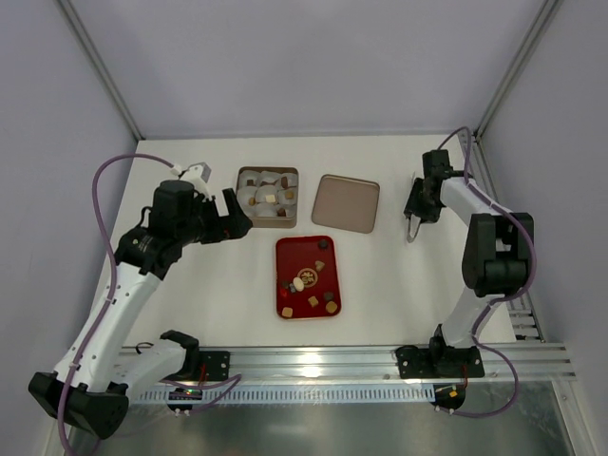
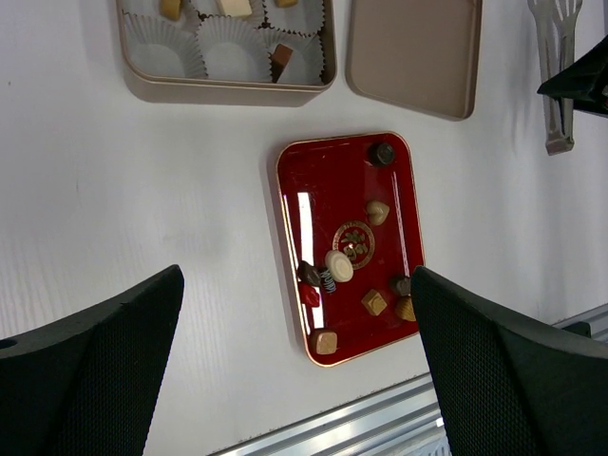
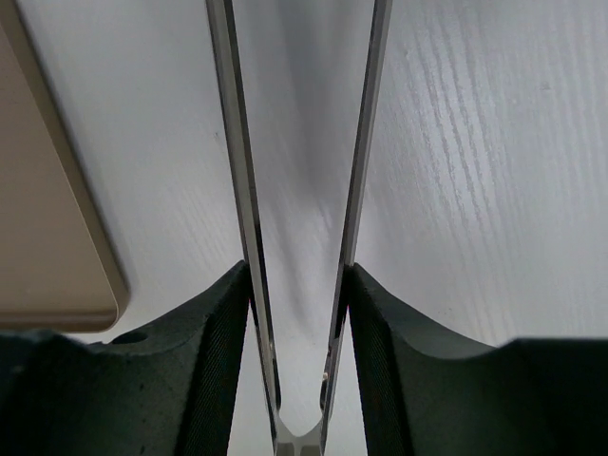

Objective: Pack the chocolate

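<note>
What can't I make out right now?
Tips of the tongs: cut off at the top of both wrist views, under the right pincer from above.
The box, far row: cut off by the left wrist view's top edge.
The chocolate in the box: too small from above.

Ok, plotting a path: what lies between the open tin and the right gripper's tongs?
The tan lid, lying flat; the top view shows it.

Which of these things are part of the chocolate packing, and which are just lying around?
In use: chocolates; the red tray under them; the tin; its paper cups; tongs held by the right gripper; the open left gripper.
Lying about: the lid, flat beside the tin.
</note>
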Controlling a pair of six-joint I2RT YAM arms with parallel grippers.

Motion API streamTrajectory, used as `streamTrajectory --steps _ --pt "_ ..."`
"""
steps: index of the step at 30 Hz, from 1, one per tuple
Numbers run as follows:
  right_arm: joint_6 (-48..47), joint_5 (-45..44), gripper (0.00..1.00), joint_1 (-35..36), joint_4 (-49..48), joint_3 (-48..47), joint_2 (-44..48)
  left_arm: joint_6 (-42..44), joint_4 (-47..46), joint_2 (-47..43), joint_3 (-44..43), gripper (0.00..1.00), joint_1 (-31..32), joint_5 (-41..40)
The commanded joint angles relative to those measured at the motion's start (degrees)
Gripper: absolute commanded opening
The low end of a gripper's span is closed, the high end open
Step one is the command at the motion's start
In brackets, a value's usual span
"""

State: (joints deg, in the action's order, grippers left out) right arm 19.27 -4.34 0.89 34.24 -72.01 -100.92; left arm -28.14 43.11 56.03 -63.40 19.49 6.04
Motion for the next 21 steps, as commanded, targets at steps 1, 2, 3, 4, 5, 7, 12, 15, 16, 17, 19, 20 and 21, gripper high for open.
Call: streamTrajectory --steps 1,2,3,4,5,7,12,15,16,17,19,20,21 --pt "0.2 1.4 0.47 -0.1 -1.9 -3.1 -2.7 -0.2 -1.6 -1.0 0.8 1.0 0.2 0.4" --pt "0.1 1.6 0.47 -0.2 -1.9 -3.2 -3.3 -0.2 -1.5 -1.0 0.9 1.0 0.2 0.5" --pt "0.1 1.8 0.47 -1.7 -1.8 -3.3 -3.8 -0.2 -1.5 -1.1 0.9 1.0 0.1 0.5" --pt "0.1 1.8 0.48 -1.7 -1.9 -3.4 -4.7 -0.2 -1.5 -1.1 1.0 1.0 0.2 0.4" --pt "0.1 1.9 0.5 -1.7 -2.0 -3.4 -5.1 -0.3 -1.6 -1.1 1.2 1.0 0.1 0.4" --pt "0.1 2.1 0.5 -1.8 -1.8 -3.3 -6.0 -0.4 -1.6 -1.0 1.3 1.0 0.1 0.4" --pt "0.2 2.0 0.56 -1.8 -1.7 -2.5 -6.5 -0.4 -2.1 -1.0 2.0 1.0 0.2 0.4" --pt "0.1 2.2 0.63 -1.8 -1.7 -1.9 -6.2 -0.3 -2.0 -1.0 2.2 1.0 0.2 0.4" --pt "0.1 2.3 0.64 -1.8 -1.7 -1.8 -6.1 -0.4 -2.1 -0.9 2.2 1.0 0.1 0.4" --pt "0.1 2.1 0.67 -1.8 -1.6 -1.8 -6.0 -0.4 -2.1 -0.7 2.3 1.0 0.1 0.5" --pt "0.1 1.9 0.7 -1.8 -1.4 -1.7 -5.8 -0.3 -2.2 -0.7 2.3 1.0 0.1 0.4" --pt "0.2 1.9 0.73 -1.8 -1.2 -1.8 -5.3 -0.3 -2.3 -0.7 2.3 1.0 0.1 0.5" --pt "0.1 1.9 0.74 -1.7 -0.9 -1.6 -5.1 -0.3 -2.3 -0.7 2.4 1.0 0.1 0.5"
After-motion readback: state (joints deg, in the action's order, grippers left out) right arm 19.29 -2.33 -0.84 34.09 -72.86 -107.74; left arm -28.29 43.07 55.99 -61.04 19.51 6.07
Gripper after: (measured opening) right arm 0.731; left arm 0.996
